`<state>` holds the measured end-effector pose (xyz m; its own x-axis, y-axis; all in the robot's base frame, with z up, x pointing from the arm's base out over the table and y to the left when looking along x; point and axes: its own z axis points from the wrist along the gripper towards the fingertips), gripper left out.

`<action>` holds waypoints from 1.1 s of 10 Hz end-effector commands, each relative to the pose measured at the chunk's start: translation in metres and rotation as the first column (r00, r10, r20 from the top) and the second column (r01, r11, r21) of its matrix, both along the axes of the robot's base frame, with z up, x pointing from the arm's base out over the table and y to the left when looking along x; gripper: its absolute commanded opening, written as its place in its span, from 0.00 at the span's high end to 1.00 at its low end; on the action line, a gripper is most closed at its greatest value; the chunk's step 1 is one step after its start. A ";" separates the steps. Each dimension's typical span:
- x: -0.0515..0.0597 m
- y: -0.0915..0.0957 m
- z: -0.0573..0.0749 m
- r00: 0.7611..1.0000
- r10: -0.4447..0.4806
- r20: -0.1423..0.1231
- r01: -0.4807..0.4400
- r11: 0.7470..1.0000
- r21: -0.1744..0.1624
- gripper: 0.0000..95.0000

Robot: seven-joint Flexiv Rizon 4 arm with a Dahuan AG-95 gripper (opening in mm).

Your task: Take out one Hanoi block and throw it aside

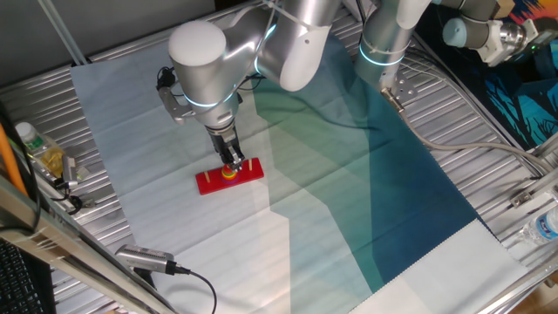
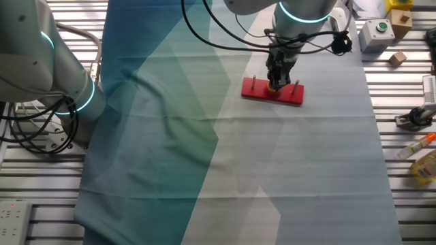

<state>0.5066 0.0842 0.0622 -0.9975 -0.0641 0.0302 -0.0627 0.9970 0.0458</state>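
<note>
The flat red base [image 1: 248, 172] with pegs lies on the cloth; it also shows in the other fixed view [image 2: 255, 89]. A red disc [image 1: 228, 174] sits on its middle peg. The tiny yellow Hanoi block [image 1: 230, 168] sits on top of the red disc, between my fingertips. My gripper [image 1: 231, 165] points straight down over the middle peg, its fingers narrow and close on both sides of the block. In the other fixed view my gripper [image 2: 276, 84] hides part of the block and most of the disc.
A blue-and-white cloth [image 1: 349, 192] covers the metal table. A bottle [image 1: 30, 139] and a cable plug [image 1: 144, 258] lie at the left. A grey button box [image 2: 378, 34], wooden blocks [image 2: 398, 58] and a second robot arm [image 2: 41, 61] stand at the edges.
</note>
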 end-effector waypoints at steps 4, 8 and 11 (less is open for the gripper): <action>0.000 0.000 0.000 1.000 0.000 0.006 0.000 1.000 0.000 0.80; 0.000 0.000 0.000 1.000 -0.008 0.009 0.008 1.000 -0.002 1.00; 0.000 0.000 0.000 1.000 -0.012 0.009 0.012 1.000 -0.003 1.00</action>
